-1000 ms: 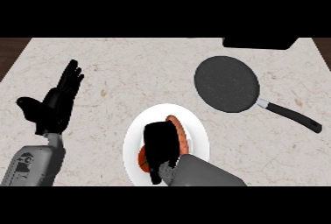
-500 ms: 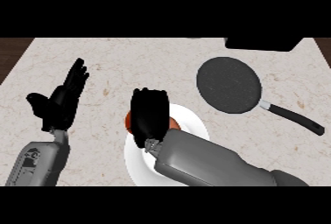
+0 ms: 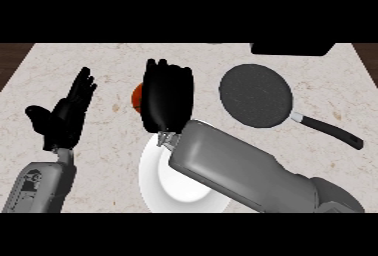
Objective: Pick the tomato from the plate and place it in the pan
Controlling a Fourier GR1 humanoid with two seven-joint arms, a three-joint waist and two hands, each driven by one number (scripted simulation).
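My right hand hovers over the counter just beyond the far rim of the white plate. Its fingers are curled round the red tomato, of which only a sliver shows at the hand's left side. My grey right forearm crosses the plate and hides its right part. The dark round pan lies to the right of that hand, its black handle pointing to the lower right; nothing lies in it. At the left, my left hand rests open, fingers up.
A black object sits at the counter's back edge, above the pan. The pale marble counter ends in a dark edge at the far left and right.
My right hand has moved from the plate up and away across the counter, taking the tomato off the plate with it. The left hand has barely shifted.
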